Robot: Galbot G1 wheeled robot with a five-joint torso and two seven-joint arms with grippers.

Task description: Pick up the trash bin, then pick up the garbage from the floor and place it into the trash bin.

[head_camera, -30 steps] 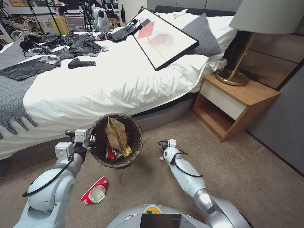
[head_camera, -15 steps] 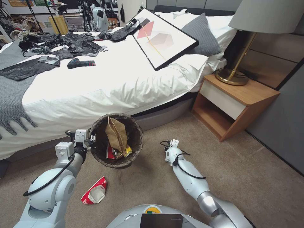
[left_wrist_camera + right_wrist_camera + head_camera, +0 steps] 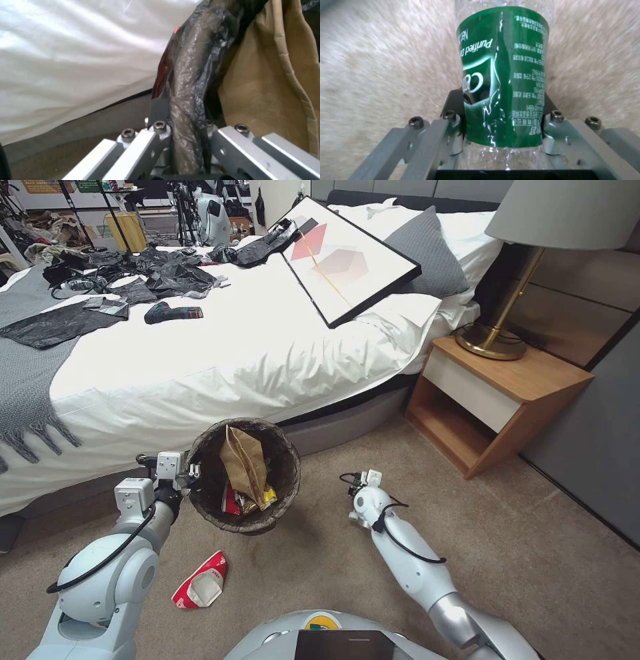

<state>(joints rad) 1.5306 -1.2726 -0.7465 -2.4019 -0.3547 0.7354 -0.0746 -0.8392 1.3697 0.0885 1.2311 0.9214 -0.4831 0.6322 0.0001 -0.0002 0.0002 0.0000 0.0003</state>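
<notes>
The trash bin (image 3: 285, 467), lined with a dark bag, hangs just above the floor (image 3: 533, 553) beside the bed. My left gripper (image 3: 190, 471) is shut on its rim (image 3: 190, 82), one finger on each side of the bag-covered edge. A brown paper bag (image 3: 243, 463) and red and yellow wrappers lie inside it. Over the carpet to the bin's right, my right gripper (image 3: 360, 481) points down. It is shut on a clear bottle with a green label (image 3: 503, 70), whose label is creased between the pads. A red-and-white packet (image 3: 200, 583) lies on the floor in front of the bin.
The white bed (image 3: 220, 353) runs along the far side, with black bags and a framed picture (image 3: 347, 260) on top. A wooden nightstand (image 3: 493, 407) with a brass lamp (image 3: 497, 340) stands at the right. Open carpet lies right of my right arm.
My right arm has shifted a little to the right, away from the bin. The left arm and the bin have stayed put.
</notes>
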